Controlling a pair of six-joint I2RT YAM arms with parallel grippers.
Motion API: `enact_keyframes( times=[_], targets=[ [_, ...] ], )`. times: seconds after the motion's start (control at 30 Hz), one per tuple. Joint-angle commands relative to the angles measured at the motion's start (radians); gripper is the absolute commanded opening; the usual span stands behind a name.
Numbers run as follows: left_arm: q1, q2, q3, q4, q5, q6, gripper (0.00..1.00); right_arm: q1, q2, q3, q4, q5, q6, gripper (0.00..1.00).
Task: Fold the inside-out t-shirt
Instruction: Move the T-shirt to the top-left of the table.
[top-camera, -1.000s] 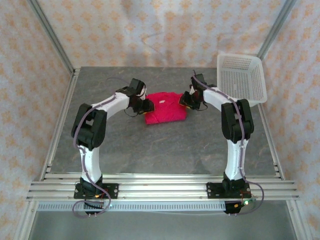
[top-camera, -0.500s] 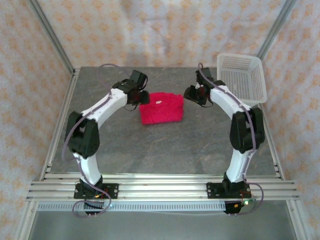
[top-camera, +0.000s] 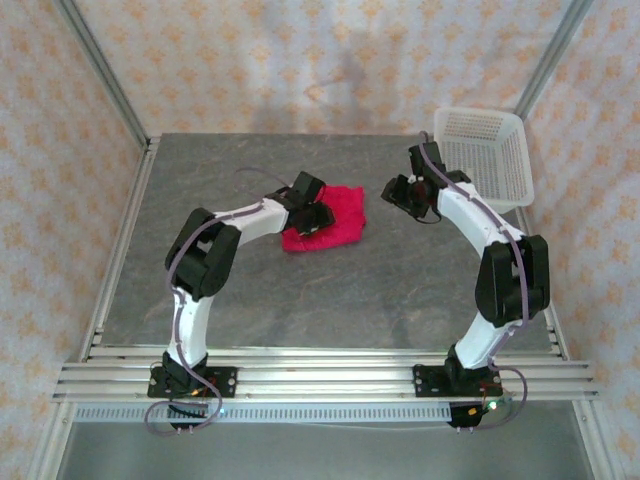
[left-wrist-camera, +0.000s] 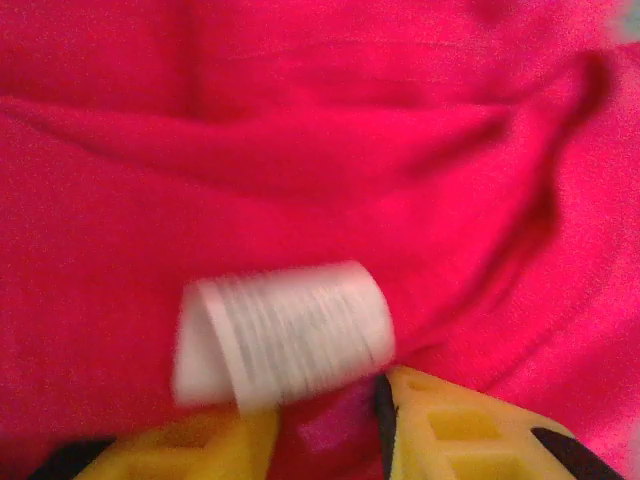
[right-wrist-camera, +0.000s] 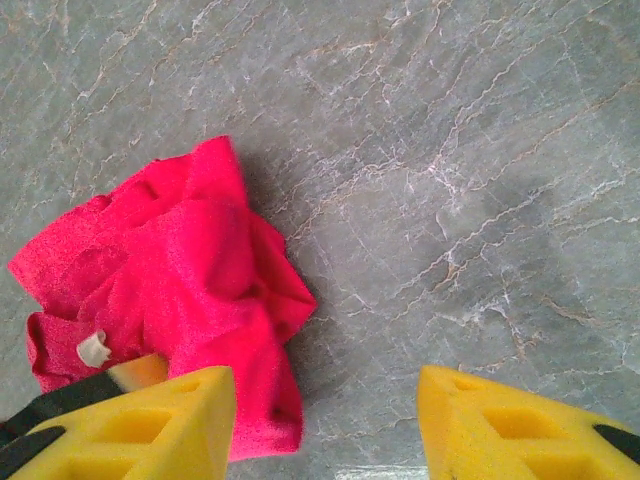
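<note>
The inside-out t-shirt (top-camera: 338, 222) is a crumpled crimson heap on the grey table, behind the middle. My left gripper (top-camera: 312, 214) sits on its left part. In the left wrist view red cloth (left-wrist-camera: 330, 150) spreads across the frame, and a small white tag (left-wrist-camera: 285, 330) lies just ahead of my yellow fingers (left-wrist-camera: 455, 425). The left gripper is part open over the cloth. My right gripper (top-camera: 404, 193) hangs right of the shirt, apart from it. It stands open (right-wrist-camera: 325, 430) over bare table, with the shirt (right-wrist-camera: 190, 270) and its tag (right-wrist-camera: 93, 348) to its left.
A white mesh basket (top-camera: 478, 113) stands at the back right corner, close behind the right arm. Metal frame posts and patterned curtain walls enclose the table (top-camera: 330, 300), whose near half is bare stone-grey surface.
The left gripper has moved from the shirt's left edge onto the shirt, which now looks more bunched. The right gripper has let go, opened and drawn back to the right.
</note>
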Motion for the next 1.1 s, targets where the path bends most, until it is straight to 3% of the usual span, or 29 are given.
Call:
enact_keyframes(
  times=[0.0, 0.17, 0.33, 0.5, 0.8, 0.9, 1.0, 1.03, 1.07],
  targets=[
    [0.094, 0.010, 0.041, -0.185, -0.130, 0.070, 0.36, 0.001, -0.046, -0.028, 0.013, -0.022, 0.023, 0.51],
    [0.274, 0.047, 0.126, -0.327, -0.099, 0.252, 0.37, 0.001, -0.039, -0.042, 0.026, -0.043, 0.028, 0.51],
    [0.424, 0.148, 0.352, -0.517, -0.133, 0.457, 0.43, 0.001, -0.021, -0.053, 0.035, -0.052, 0.024, 0.51],
    [0.535, 0.230, 0.436, -0.522, -0.042, 0.440, 0.45, 0.000, -0.018, -0.073, 0.036, -0.050, 0.010, 0.51],
    [0.572, 0.152, 0.371, -0.420, 0.022, 0.313, 0.47, 0.001, -0.046, -0.059, 0.003, -0.023, -0.035, 0.51],
    [0.560, 0.093, 0.360, -0.403, 0.041, 0.314, 0.56, 0.001, -0.067, -0.041, -0.011, 0.000, -0.083, 0.55],
    [0.530, -0.039, 0.305, -0.364, -0.005, 0.342, 0.91, 0.000, -0.117, -0.035, -0.024, 0.109, -0.145, 0.68],
    [0.512, -0.099, 0.271, -0.347, -0.054, 0.366, 0.99, 0.001, -0.144, -0.047, -0.013, 0.163, -0.168, 0.72],
    [0.489, -0.162, 0.230, -0.324, -0.124, 0.399, 1.00, 0.001, -0.175, -0.070, 0.015, 0.218, -0.196, 0.74]
  ],
)
